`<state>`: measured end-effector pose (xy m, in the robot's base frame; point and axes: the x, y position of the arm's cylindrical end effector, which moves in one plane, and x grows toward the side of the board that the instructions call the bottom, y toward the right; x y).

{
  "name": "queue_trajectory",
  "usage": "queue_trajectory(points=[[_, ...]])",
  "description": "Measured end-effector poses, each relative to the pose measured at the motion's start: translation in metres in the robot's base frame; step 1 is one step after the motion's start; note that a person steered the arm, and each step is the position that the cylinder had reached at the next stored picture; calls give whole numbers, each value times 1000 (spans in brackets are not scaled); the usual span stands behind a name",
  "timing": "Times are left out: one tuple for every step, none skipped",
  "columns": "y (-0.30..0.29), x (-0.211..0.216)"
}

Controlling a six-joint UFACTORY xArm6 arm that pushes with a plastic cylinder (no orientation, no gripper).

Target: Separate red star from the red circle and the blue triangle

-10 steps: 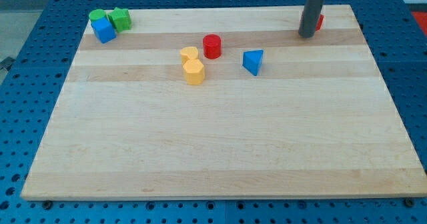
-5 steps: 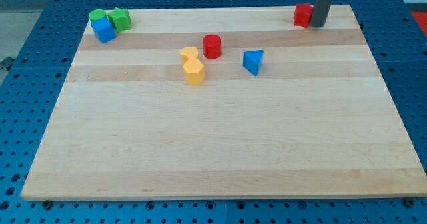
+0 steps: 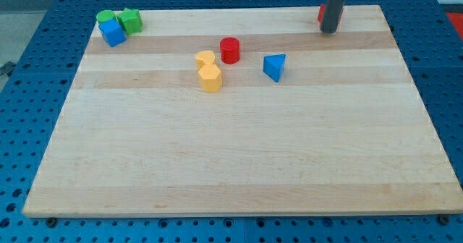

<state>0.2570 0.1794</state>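
Tip [image 3: 329, 31] at upper right, hiding most of red star [image 3: 320, 14]. Separation from red circle [image 3: 230, 50] and blue triangle [image 3: 274, 67] appears complete. Tool: plain rod, nothing gripped; next, hold clear.

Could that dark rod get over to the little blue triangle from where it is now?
Probably yes. My tip sits at the board's top edge beside the red star, and only bare wood lies between it and the blue triangle.

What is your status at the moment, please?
My tip at the view's top right, covering most of red star. Red circle, blue triangle well apart. Nothing between.
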Motion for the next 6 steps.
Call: queue_trajectory(points=[[8,-6],[6,-1],[-41,3],[-96,-8],[-164,-1],[-234,31]])
